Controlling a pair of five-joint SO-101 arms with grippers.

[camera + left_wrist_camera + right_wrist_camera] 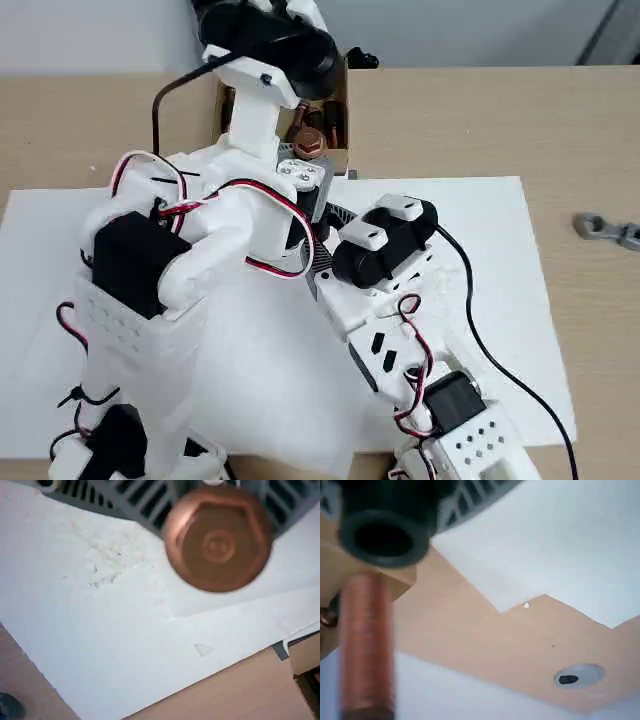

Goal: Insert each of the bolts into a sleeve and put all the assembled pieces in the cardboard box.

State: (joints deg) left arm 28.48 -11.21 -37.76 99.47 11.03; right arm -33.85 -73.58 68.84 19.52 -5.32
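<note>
From the left wrist we see the bolt (218,539) end-on, hex head toward us, left hand (215,500) clamped on it, from the right wrist its shank side-on, tip just beside the sleeve (384,537), right hand (395,510) clamped on that, near the box (335,155)

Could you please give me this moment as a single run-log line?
left pincer: shut on bolt | right pincer: shut on sleeve | bolt: outside sleeve, not inserted | cardboard box: close by

White sheet (480,230) on table (100,120) — metal tool (602,228) beside sheet.
</note>
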